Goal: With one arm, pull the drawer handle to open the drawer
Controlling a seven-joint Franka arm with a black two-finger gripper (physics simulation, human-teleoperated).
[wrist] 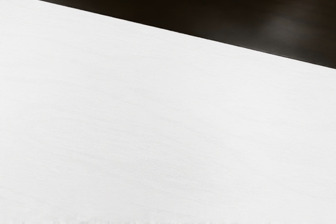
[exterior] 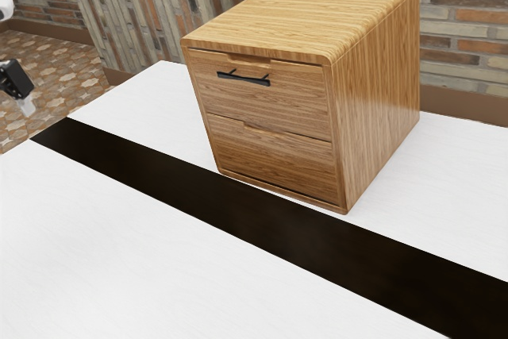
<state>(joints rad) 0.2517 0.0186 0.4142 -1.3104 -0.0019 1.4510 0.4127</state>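
Observation:
A wooden cabinet (exterior: 317, 77) with two drawers stands on the white table (exterior: 119, 260). The top drawer (exterior: 262, 93) carries a thin black bar handle (exterior: 244, 78) near its upper edge, and its front sits flush with the cabinet face. The lower drawer (exterior: 274, 152) has no handle that I can see. My gripper (exterior: 17, 86) hangs at the exterior view's far left edge, well away from the handle and above the table's left corner, cut off by the frame. The wrist view looks down on the white tabletop (wrist: 157, 140).
A wide black stripe (exterior: 262, 220) crosses the table in front of the cabinet and also appears in the wrist view (wrist: 210, 3). Brick walls stand behind the cabinet, with a tiled floor (exterior: 55, 77) at the left.

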